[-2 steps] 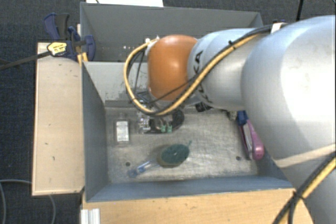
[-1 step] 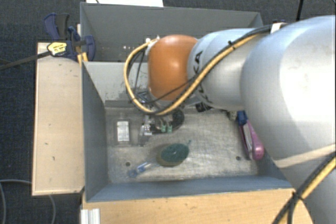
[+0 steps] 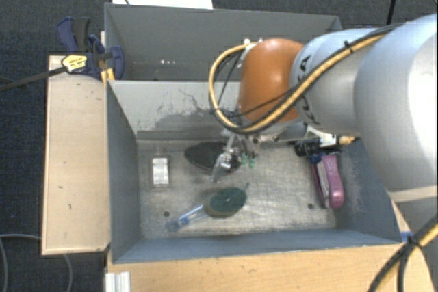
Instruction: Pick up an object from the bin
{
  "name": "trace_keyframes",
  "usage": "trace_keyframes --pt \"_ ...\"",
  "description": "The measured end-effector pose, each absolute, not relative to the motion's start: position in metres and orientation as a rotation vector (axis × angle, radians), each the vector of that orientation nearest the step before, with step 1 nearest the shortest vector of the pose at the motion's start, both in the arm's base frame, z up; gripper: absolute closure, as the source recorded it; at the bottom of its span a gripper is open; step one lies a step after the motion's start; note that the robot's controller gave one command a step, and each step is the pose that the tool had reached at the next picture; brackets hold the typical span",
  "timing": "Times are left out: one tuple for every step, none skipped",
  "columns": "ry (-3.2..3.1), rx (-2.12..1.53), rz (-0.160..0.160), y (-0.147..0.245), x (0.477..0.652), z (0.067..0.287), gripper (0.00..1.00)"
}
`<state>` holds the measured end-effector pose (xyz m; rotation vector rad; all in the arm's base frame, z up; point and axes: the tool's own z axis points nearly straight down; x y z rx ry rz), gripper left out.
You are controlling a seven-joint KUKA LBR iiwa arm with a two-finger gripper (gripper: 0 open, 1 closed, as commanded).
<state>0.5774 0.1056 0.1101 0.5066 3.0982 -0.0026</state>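
Pincer (image 3: pixel 229 161) hangs low over the middle of the grey metal bin (image 3: pixel 126 174), beneath the arm's orange dome cover (image 3: pixel 267 85). Whether it stands apart or together cannot be told from this angle, and nothing is seen clamped in it. Nearest thing: a dark, flat, oval-shaped object (image 3: pixel 202 155), just beside the pincer on the view's left, close to the back wall; contact between the two not resolvable. Just in front lies a dark green round disc on a pale blue handle (image 3: pixel 224 202), handle running toward the front-left. Well apart: a small clear rectangular block (image 3: pixel 160 171) on the left, and a purple elongated plastic piece (image 3: pixel 332 181) along the right side. Judgement: pick not yet made. Risks: the pincer sits at the edge of the dark object, not over its centre, so a close here may pinch only the rim and let it slip or skid toward the wall. Being flat, it offers little to grip. A descent slightly forward could catch the disc instead.
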Motion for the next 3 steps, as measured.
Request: trace_keyframes --pt "3.077 0.629 0.004 0.106 0.582 0.072 0.0" --pt "3.07 0.633 0.007 0.106 0.584 0.075 1.0" --pt "3.122 0.277 0.003 0.116 0.585 0.235 1.0"
